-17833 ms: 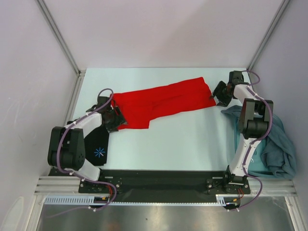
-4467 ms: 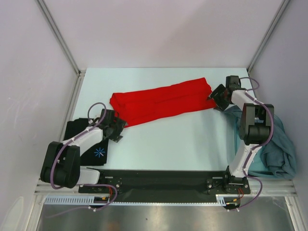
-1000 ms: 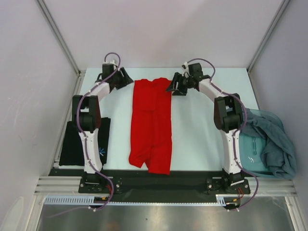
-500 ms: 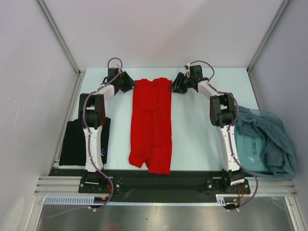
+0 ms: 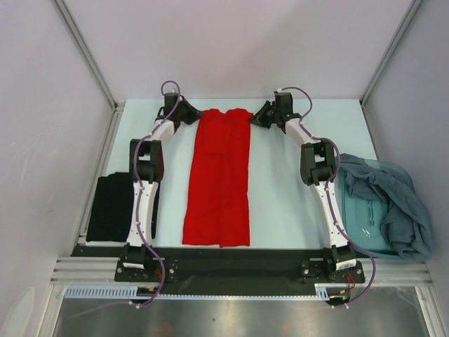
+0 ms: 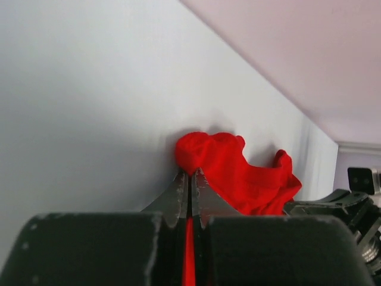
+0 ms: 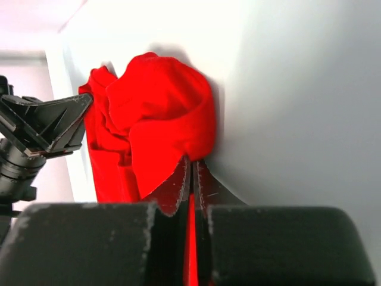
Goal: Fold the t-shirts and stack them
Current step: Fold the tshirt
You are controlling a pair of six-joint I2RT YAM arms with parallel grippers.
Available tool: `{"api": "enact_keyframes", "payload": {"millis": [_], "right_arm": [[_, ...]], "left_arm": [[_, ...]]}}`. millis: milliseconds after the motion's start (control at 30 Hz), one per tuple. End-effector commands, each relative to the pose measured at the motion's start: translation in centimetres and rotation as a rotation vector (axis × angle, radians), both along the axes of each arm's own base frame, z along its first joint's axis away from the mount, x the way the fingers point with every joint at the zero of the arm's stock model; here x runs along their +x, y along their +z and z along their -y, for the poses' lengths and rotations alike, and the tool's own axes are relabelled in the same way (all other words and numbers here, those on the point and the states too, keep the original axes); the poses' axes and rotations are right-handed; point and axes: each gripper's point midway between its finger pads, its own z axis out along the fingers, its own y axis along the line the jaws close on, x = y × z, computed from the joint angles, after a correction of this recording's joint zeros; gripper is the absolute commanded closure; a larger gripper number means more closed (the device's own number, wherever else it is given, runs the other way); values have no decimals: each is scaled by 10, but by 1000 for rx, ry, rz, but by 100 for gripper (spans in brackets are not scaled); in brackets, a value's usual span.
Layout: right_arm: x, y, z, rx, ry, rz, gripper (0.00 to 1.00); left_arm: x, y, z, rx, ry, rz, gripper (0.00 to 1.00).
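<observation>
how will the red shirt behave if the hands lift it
Probably floppy: the red t-shirt bunches into soft lumps where the left hand and right hand pinch it. Lifted, it would likely sag between them. It looks thin and light, lying flat on the table, so it should slide easily.

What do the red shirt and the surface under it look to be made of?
Red t-shirt: soft matte cloth, probably knit; it bunches in rounded folds at the left gripper and right gripper. Table: hard, smooth, pale, matte; perhaps laminate.

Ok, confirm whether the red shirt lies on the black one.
No, the red shirt lies stretched out in the middle, clear of the black shirt at the left.
</observation>
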Motion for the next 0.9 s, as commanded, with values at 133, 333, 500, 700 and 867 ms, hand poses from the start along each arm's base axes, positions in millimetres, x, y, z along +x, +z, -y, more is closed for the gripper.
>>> {"api": "enact_keyframes", "payload": {"millis": [133, 333, 500, 700, 867], "right_arm": [[42, -13, 37, 21, -123, 55, 98], [43, 16, 51, 17, -117, 71, 60], [16, 56, 74, -54, -112, -12, 43], [-65, 105, 84, -155, 30, -68, 37], [-196, 83, 45, -135, 223, -222, 37]], "left_arm": [[28, 20, 6, -12, 82, 69, 88], [9, 68, -20, 183, 73, 123, 50], [-46, 85, -41, 336, 31, 77, 40], [-174, 86, -41, 336, -81, -67, 41], [-312, 62, -37, 393, -169, -222, 42]]}}
